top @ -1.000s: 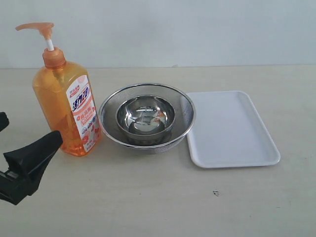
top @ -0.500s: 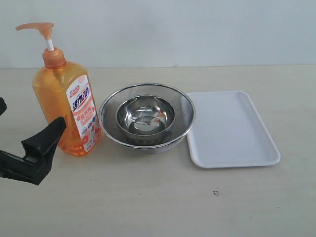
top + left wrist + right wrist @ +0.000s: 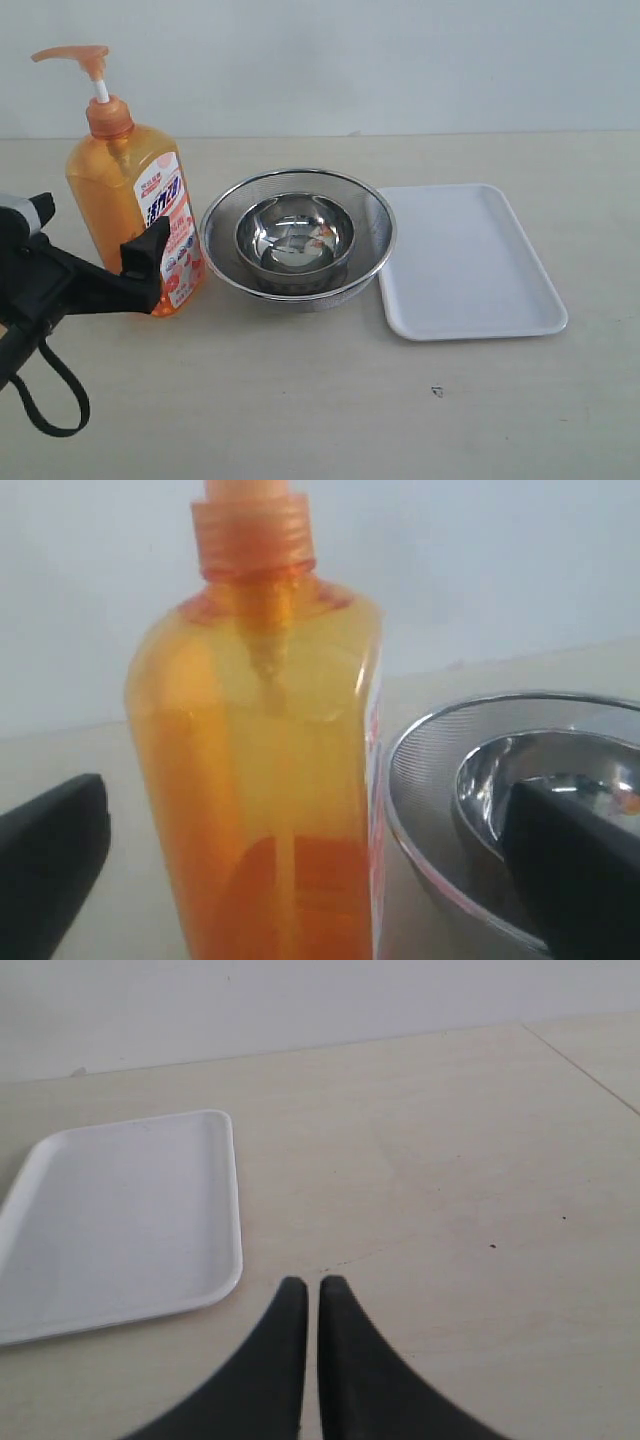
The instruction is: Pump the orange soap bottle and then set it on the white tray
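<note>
One soap bottle (image 3: 130,200), two bowls (image 3: 296,240), one tray (image 3: 470,262).

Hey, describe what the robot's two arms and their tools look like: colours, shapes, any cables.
Both tools are matte black. The left tool has two wedge-shaped fingers; behind it, the exterior view shows a pale grey part and a thin black cable forming a loop. The right tool has two curved fingers narrowing to slim tips. No markings show.
</note>
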Robot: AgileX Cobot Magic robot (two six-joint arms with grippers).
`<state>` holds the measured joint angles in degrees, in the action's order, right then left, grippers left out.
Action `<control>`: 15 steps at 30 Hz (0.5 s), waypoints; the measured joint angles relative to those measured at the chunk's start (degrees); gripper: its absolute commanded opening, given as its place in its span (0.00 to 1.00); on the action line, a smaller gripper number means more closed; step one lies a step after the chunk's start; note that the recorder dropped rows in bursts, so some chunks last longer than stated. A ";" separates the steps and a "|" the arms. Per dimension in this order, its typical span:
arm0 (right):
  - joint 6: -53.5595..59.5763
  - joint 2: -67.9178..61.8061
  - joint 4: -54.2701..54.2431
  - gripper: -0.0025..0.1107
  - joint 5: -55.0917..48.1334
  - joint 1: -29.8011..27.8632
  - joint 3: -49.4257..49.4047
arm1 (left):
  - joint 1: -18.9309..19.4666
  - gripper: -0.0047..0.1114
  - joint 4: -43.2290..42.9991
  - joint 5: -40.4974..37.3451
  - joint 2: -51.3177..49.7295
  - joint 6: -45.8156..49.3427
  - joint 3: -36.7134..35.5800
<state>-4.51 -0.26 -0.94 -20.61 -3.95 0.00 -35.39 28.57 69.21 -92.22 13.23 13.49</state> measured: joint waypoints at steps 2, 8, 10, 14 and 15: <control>0.00 0.00 0.00 0.03 0.00 0.00 0.00 | 0.00 0.99 0.16 0.00 0.00 0.39 1.24; 0.00 0.00 0.00 0.03 0.00 0.00 0.00 | 2.02 0.99 0.16 0.13 -0.12 0.39 5.36; 0.00 0.00 0.00 0.03 0.00 0.00 0.00 | 3.65 0.99 -0.53 0.13 -1.12 0.39 5.73; 0.00 0.00 0.00 0.03 0.00 0.00 0.00 | 4.20 0.99 -2.87 0.24 -4.49 0.39 5.86; 0.00 0.00 0.00 0.03 0.00 0.00 0.00 | 4.20 0.99 -3.11 0.24 -5.48 0.39 5.86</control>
<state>-4.51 -0.26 -0.94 -20.61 -3.95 0.00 -31.19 25.46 69.45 -97.70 13.61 19.36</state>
